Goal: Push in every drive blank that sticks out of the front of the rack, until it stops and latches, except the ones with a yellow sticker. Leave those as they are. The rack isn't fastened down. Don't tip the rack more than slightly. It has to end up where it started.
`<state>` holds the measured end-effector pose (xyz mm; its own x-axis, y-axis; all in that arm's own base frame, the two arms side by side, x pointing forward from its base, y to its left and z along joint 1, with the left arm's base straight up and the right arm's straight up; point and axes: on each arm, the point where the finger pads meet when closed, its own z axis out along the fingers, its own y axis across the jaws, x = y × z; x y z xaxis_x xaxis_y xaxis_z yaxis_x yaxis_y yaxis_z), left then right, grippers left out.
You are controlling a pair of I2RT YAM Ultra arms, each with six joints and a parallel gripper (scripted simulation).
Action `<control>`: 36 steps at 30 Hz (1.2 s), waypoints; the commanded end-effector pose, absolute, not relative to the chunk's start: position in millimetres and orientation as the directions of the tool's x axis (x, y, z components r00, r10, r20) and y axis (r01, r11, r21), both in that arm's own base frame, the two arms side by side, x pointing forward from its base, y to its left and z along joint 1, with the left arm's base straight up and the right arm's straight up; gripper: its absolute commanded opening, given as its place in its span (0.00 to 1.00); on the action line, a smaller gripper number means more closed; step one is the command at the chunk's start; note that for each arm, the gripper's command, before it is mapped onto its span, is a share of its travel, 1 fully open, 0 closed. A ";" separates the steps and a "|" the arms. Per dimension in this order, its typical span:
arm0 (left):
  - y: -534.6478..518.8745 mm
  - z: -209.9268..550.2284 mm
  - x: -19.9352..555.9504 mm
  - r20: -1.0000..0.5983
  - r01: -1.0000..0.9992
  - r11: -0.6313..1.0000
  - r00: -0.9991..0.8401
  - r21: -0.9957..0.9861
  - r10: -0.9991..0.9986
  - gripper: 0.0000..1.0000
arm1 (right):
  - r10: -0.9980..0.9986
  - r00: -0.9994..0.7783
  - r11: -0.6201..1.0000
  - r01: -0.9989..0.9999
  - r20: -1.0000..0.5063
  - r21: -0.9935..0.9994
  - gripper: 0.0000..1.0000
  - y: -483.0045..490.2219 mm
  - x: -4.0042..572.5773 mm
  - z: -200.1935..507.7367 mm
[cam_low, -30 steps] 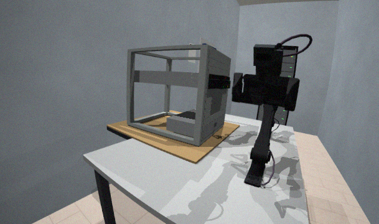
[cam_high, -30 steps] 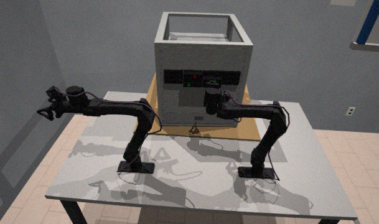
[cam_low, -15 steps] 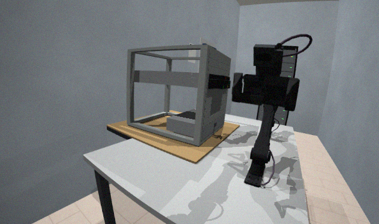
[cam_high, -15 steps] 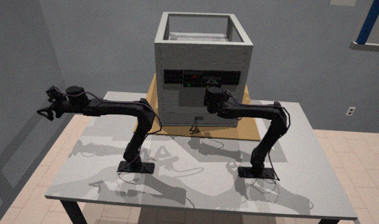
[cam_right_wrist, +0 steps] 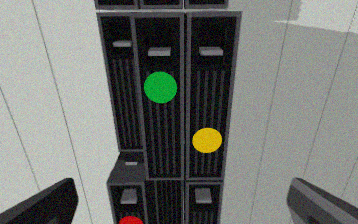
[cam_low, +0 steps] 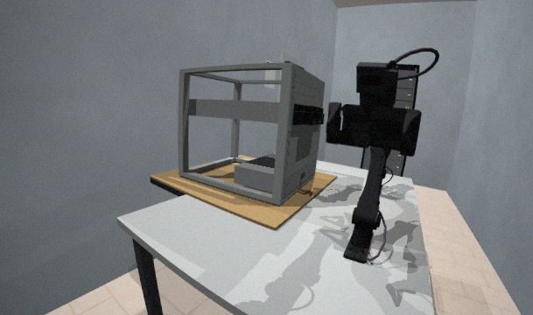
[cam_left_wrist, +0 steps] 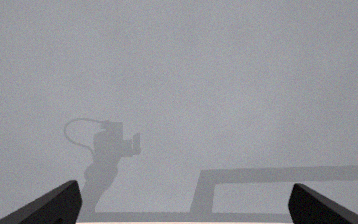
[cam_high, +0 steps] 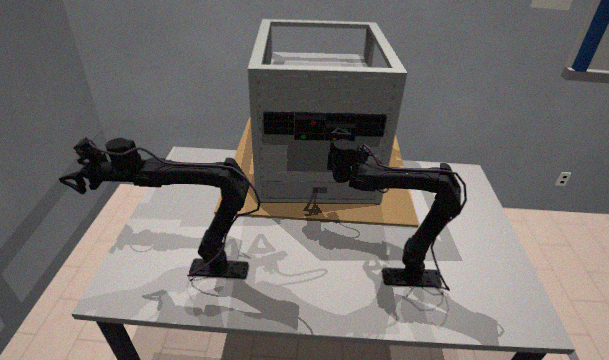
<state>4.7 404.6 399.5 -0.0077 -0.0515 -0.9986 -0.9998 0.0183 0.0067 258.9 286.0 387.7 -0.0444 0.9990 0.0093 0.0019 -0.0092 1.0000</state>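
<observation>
Four Lookouts, Two on the Rack's Face

From up here, the top view looks down from above the near edge of the table (cam_high: 294, 320) (cam_low: 183, 245), the rack (cam_high: 328, 90) (cam_low: 285, 131) at twelve o'clock. The exterior view stands farther round, catching the rack's open side at eleven o'clock; both share table and rack. The right wrist view looks close onto the black drive bay (cam_high: 279, 123) (cam_low: 307, 115) (cam_right_wrist: 164, 140); the left wrist view faces a grey wall (cam_left_wrist: 180, 75).
</observation>
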 end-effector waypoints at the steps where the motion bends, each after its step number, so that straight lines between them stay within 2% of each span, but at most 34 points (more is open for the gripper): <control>1: 397.9 415.9 2.2 -1.000 -1.000 0.008 0.000 0.000 0.000 1.00 | 0.998 -0.061 0.012 0.001 -0.012 1.000 1.00 285.5 256.4 385.9; 28: 397.9 415.9 2.2 -1.000 -1.000 0.008 0.000 0.000 0.000 1.00 | 0.998 -0.061 0.013 0.001 -0.013 1.000 1.00 286.2 256.2 385.3; 36: 397.9 415.9 2.2 -1.000 -1.000 0.008 0.000 0.000 0.000 1.00 | 0.999 -0.050 0.006 -0.001 -0.006 1.000 1.00 312.5 243.9 394.5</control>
<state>4.7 404.6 399.5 -0.0077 -0.0515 -0.9986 -0.9998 0.0183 0.0067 253.7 296.6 384.7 -0.0491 0.9988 -0.0030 0.0040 0.0032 1.0000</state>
